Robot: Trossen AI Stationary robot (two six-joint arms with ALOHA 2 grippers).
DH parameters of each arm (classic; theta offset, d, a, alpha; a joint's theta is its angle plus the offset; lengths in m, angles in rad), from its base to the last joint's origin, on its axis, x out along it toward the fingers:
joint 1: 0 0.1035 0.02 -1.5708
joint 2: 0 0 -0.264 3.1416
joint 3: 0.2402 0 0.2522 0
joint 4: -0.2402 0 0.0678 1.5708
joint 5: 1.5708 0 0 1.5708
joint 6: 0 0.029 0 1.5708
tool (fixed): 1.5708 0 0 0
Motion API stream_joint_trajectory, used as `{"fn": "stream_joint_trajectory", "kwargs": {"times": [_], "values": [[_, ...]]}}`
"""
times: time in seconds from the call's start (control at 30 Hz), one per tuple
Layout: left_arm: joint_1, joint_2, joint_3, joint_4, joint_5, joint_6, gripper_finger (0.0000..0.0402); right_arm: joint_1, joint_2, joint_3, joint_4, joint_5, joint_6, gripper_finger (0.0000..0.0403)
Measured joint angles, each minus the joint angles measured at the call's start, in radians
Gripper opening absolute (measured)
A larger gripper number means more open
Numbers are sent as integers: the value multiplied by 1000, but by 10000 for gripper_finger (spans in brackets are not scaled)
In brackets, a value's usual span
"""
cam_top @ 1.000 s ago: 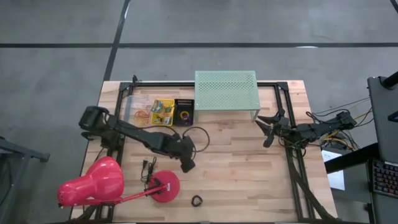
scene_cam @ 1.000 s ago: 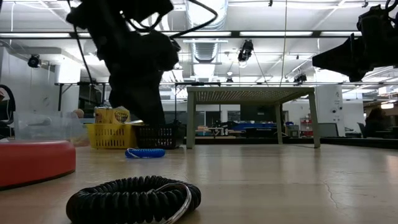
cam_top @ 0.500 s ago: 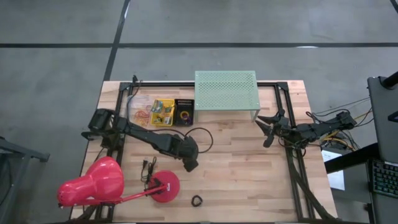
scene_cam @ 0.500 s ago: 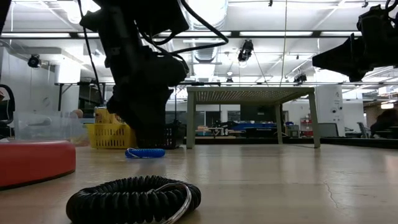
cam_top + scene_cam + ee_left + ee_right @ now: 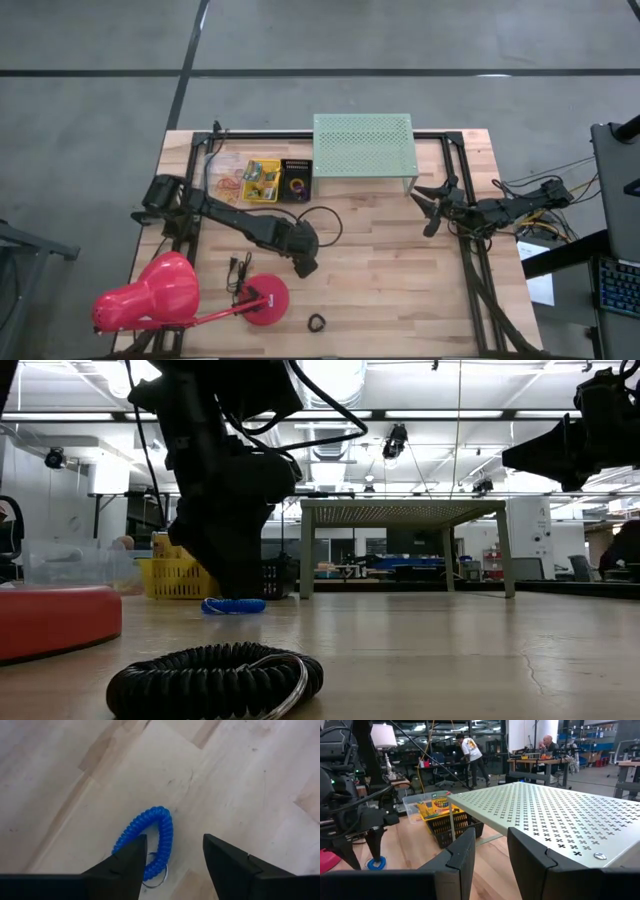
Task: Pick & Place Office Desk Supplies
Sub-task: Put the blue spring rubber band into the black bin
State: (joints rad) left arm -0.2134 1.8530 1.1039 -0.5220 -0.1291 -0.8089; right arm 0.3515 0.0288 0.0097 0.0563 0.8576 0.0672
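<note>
Flanking blue ring loop [image 5: 150, 838], black ring loop [image 5: 317, 323], pink lamp [image 5: 165, 295]

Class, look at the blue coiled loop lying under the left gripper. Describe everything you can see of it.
The blue coil loop is a bright blue spiral cord, plastic by its look, bent into a closed, slightly elongated ring. A thin metal key ring sits at one end. It lies flat on the bare wooden table, apart from the other supplies. The left gripper hangs open directly above it, one finger over part of the loop; whether that finger touches it cannot be told.
</note>
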Motion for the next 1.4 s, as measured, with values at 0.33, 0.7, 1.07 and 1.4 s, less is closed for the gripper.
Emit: {"fn": "stream_joint_trajectory", "kwargs": {"times": [0.33,0.7,1.07,1.4], "values": [[28,-7,-92,85,56,-34,190,0,0,0,0,0,0,114],[34,-7,-92,85,53,13,116,0,0,0,0,0,0,114],[34,-18,-90,99,43,-3,61,0,0,0,0,0,0,114],[31,-203,-90,101,-154,-2,48,0,0,0,0,0,0,114]]}}
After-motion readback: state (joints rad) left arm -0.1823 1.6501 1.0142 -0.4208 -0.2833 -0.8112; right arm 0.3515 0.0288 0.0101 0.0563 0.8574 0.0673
